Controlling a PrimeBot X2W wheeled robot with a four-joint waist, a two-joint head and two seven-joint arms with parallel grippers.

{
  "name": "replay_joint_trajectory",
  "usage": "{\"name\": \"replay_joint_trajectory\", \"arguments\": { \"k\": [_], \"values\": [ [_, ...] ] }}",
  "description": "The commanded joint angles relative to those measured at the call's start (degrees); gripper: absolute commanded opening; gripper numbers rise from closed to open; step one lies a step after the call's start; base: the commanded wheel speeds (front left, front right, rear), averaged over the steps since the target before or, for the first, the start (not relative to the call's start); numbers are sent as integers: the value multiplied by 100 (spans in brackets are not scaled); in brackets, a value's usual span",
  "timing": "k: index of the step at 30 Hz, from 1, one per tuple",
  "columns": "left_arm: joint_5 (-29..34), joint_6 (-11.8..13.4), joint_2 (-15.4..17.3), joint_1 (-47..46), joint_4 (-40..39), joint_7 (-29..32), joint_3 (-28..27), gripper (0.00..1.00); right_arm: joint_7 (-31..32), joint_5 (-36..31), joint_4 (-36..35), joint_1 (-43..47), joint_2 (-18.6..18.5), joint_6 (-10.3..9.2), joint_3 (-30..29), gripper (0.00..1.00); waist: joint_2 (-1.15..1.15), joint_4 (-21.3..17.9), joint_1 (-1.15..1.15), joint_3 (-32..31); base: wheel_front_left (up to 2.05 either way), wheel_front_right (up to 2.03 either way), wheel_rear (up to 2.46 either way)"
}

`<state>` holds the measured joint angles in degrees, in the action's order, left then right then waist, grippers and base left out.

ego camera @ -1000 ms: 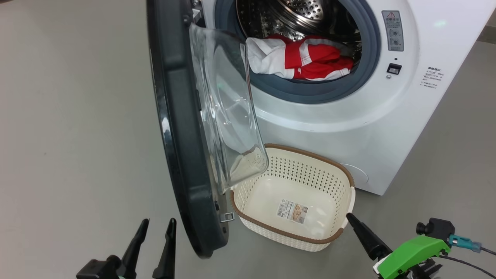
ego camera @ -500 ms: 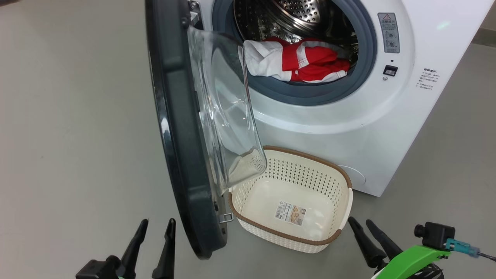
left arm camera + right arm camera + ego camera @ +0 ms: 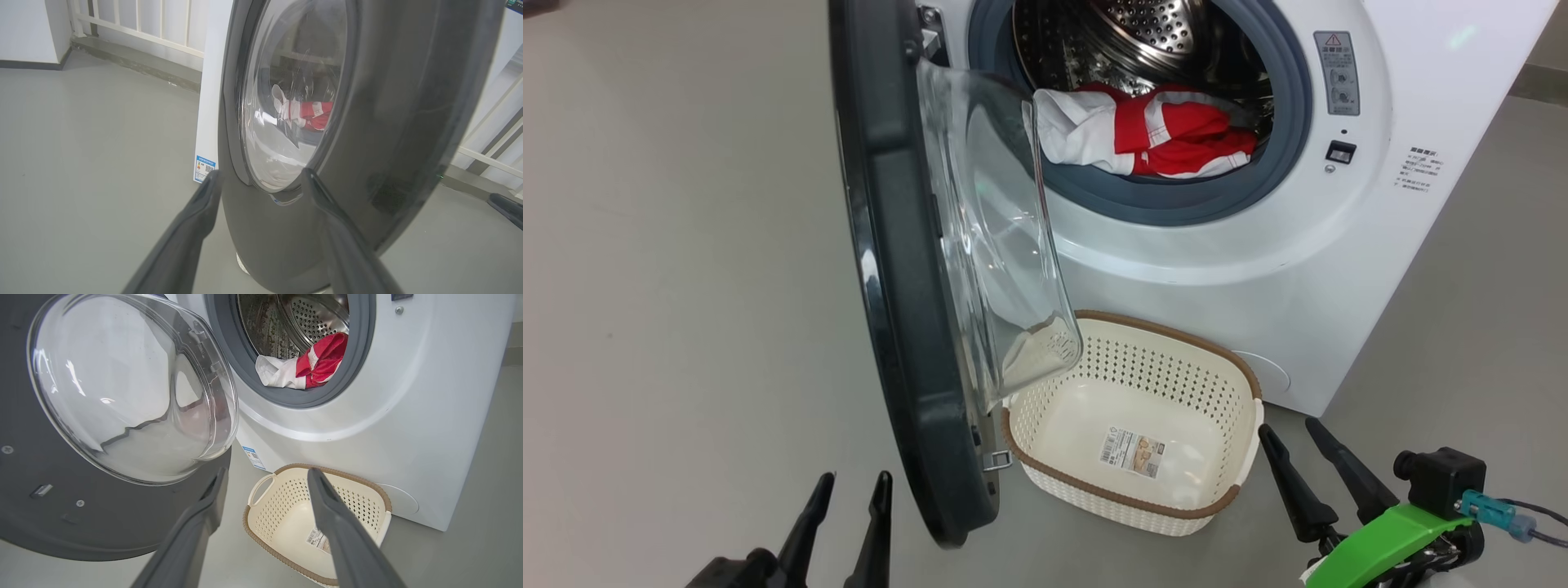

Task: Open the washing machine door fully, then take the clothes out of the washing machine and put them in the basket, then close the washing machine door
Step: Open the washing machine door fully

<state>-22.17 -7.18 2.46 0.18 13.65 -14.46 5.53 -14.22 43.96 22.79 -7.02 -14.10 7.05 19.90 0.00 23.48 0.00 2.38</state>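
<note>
Currently, on the head view, I read the washing machine door [image 3: 890, 286] swung out edge-on to me, its glass bowl [image 3: 996, 245] overhanging the left end of the basket [image 3: 1168, 331], which sits on the floor just before the washing machine [image 3: 1258, 269] with nothing in it but a label. The clothes [image 3: 1160, 135] lie at the front of the drum, touching the grey gasket [image 3: 1176, 204]. The left gripper [image 3: 857, 482] sits low on the door's outer side, fingers apart and holding nothing. The right gripper [image 3: 1286, 429], likewise spread and empty, stands just beside the basket's right end. On the left wrist view, the left gripper [image 3: 261, 175] faces the door's black outer face [image 3: 408, 122] at close range; I judge any further swing should be pushed on that rim, never on the glass. On the right wrist view, the right gripper [image 3: 267, 471] points over the basket [image 3: 355, 498], with the clothes [image 3: 322, 359] above in the drum mouth. My recommended procedure: raise the right arm clear of the basket rim, keep well right of the glass bowl [image 3: 130, 388], enter the opening centred with fingers wide, close on the bunched red fold, and lift over the gasket [image 3: 229, 355] before withdrawing to avoid snagging.
</note>
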Motion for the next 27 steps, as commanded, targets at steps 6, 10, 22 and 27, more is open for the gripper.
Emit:
{"name": "replay_joint_trajectory", "arguments": {
  "k": [6,10,22,27],
  "values": [
    [39,-31,42,-110,-127,-54,-210,100,-77,-984,-460,155,156,44,-386,100,0,-5,0,12,0,0,0],
    [37,-31,42,-115,-131,-54,-212,100,-77,-1526,-681,270,302,44,-700,100,0,-5,0,23,0,0,0],
    [41,-31,42,-153,-154,-54,-238,100,-77,-2059,-745,556,530,44,-1027,100,0,-3,0,62,0,0,0],
    [56,-31,42,-155,-194,-54,-286,100,-77,-2097,-725,555,563,44,-1046,100,0,-28,0,79,0,0,0]
  ]
}}
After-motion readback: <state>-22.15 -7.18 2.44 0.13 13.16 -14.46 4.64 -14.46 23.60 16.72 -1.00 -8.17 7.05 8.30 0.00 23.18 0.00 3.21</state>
